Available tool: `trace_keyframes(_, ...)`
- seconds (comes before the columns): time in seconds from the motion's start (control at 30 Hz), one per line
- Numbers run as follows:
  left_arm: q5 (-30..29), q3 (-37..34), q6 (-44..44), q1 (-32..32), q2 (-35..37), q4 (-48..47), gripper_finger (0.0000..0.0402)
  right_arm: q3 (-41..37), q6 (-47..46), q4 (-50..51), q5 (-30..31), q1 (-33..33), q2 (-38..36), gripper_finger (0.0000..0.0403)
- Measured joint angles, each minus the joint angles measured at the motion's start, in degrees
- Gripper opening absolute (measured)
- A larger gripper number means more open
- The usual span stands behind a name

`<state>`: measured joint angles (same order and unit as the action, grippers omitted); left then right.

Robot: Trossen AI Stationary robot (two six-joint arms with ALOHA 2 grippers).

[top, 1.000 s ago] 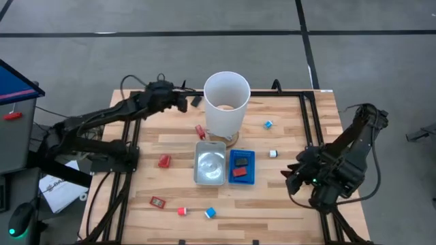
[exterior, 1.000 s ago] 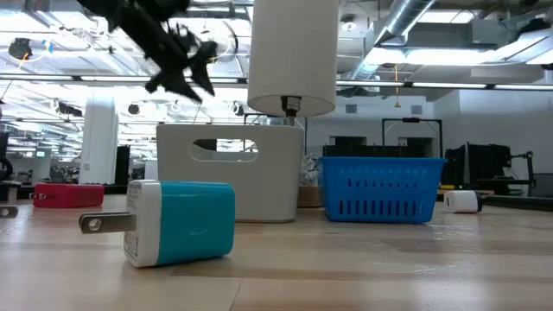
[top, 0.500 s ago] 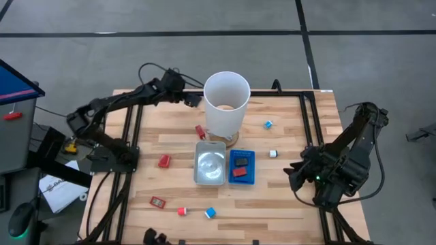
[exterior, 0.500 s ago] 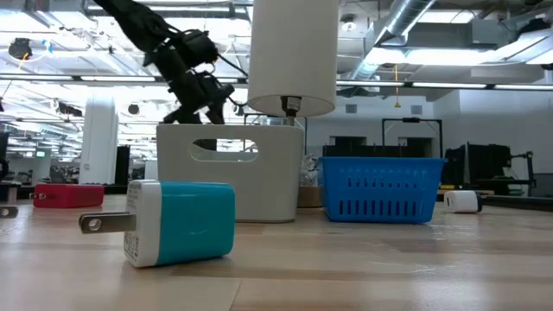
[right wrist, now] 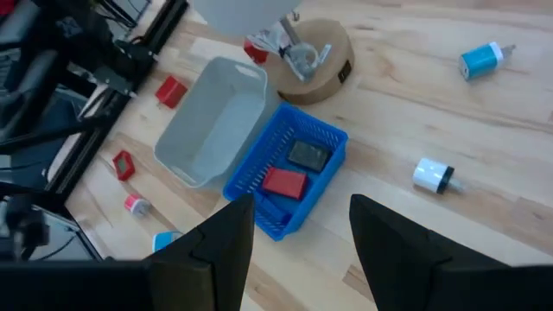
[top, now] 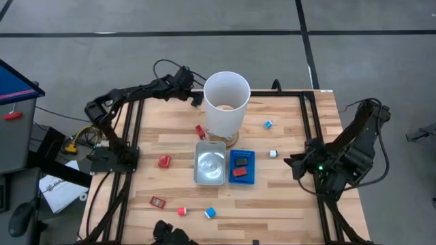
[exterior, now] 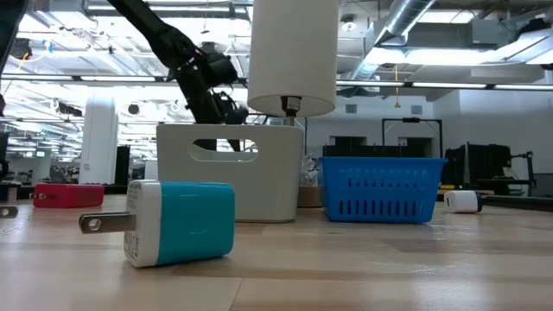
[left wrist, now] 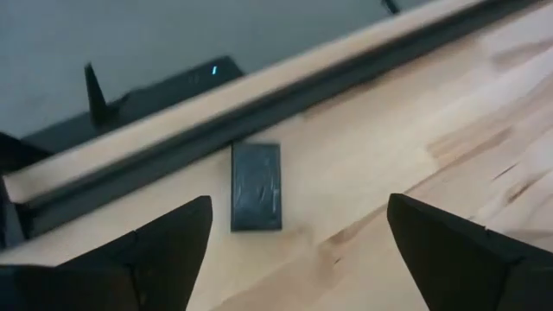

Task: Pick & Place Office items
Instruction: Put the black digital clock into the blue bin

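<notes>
Coming down with the left gripper (top: pixel 191 90) on the left side of the tall white lamp shade near the far edge of the surface (top: pixel 293 204), just beside the shade's rim. Spreading its fingers (left wrist: pixel 173 238) from partly closed a second ago to wide apart now, with nothing between them. Looking down past them on a flat black rectangular piece (left wrist: pixel 257 186), lying on the wood close against the dark frame rail (left wrist: pixel 173 142) and not moved over the last second. Judging from this: a pick being lined up on that black piece (top: pixel 196 101), grasp not yet made, further descent and closing to come.

Waiting with the right gripper (top: pixel 294 167) over the right edge, fingers (right wrist: pixel 216 246) apart and pinching nothing, unchanged.

Counting two pieces already in the blue tray (top: pixel 253 169), one black (right wrist: pixel 308 155) and one red (right wrist: pixel 283 183); none visible in the clear tray (top: pixel 210 180). Leaving the other office items scattered on the wood: red ones (top: pixel 164 160) to the left and near the front, blue ones (top: pixel 210 213), a white one (top: pixel 273 154) on the right
</notes>
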<state>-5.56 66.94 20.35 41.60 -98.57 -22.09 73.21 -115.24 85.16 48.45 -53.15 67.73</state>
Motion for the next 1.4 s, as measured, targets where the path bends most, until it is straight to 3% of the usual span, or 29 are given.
trace_keyframes(0.53, -1.6, 0.0, -2.1, -0.5, -8.5, -0.1, 0.0336, 0.0, 2.7, -0.1, 2.9, 2.1, -3.5, 0.0184)
trace_keyframes(0.87, -3.4, 0.0, -2.3, -0.5, -8.9, 1.9, 0.0331, 0.0, 2.8, -0.2, 2.9, 2.3, -3.7, 0.0184)
trace_keyframes(1.4, -0.5, 4.6, -4.7, -0.5, -8.9, -5.5, 0.0298, 0.0, 3.2, -0.2, 3.1, 2.3, -3.7, 0.0184)
